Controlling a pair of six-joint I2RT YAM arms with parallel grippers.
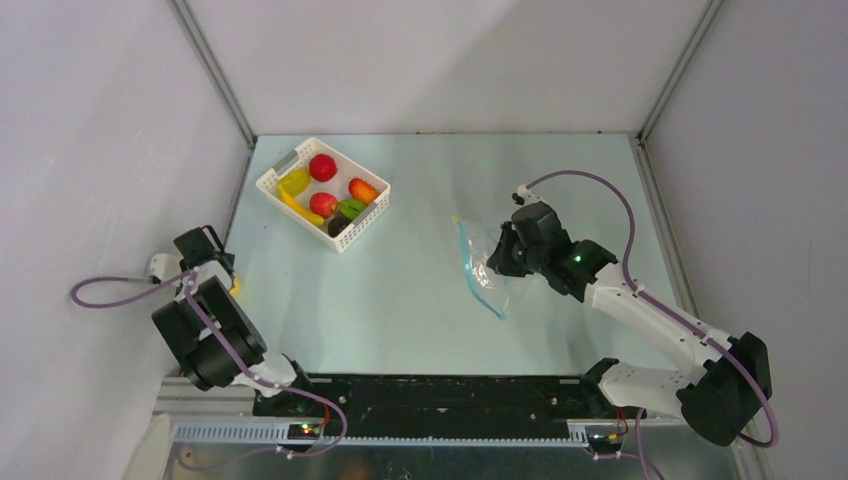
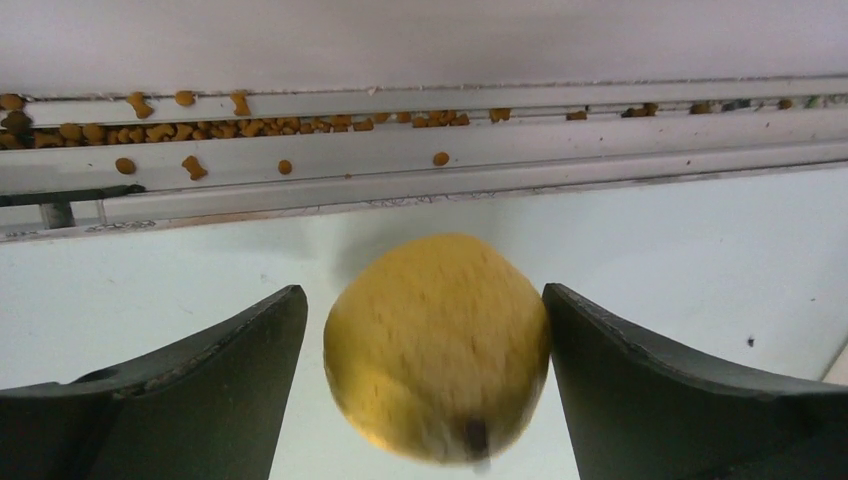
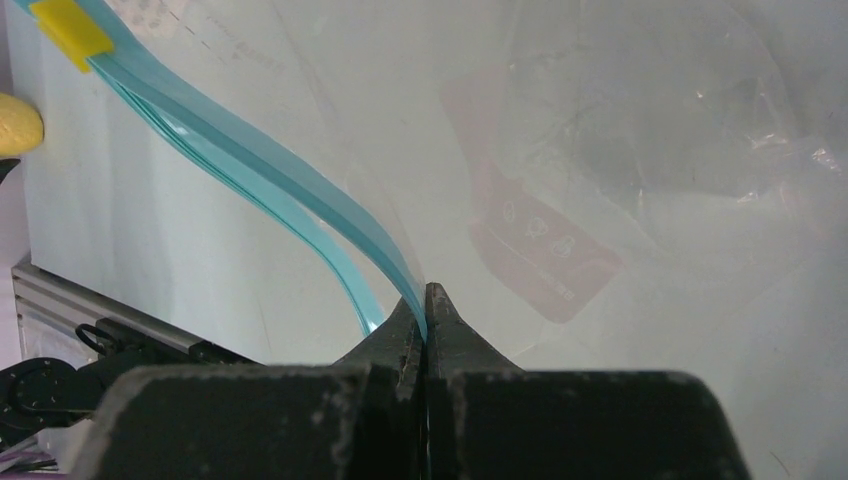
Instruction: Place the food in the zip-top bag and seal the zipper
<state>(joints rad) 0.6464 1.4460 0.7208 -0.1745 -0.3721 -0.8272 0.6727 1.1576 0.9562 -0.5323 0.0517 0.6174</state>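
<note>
The clear zip-top bag (image 1: 488, 268) lies right of the table's middle. My right gripper (image 1: 490, 260) is shut on its mouth edge. In the right wrist view the gripper (image 3: 425, 297) pinches the light blue zipper (image 3: 250, 165), and the bag's crinkly body (image 3: 650, 150) lies beyond. My left gripper (image 1: 226, 274) is at the table's left edge. In its wrist view the gripper (image 2: 422, 292) is open around a blurred yellow fruit (image 2: 435, 345); the right finger (image 2: 620, 380) touches it and the left one stands apart. The other food (image 1: 322, 204) sits in the basket.
A white slotted basket (image 1: 276, 176) stands at the back left with red, yellow, orange, green and dark purple toy food. A yellow slider tab (image 3: 70, 30) sits on the zipper. Orange crumbs (image 2: 250, 125) fill the rail groove along the left wall. A black rail (image 1: 450, 395) spans the front.
</note>
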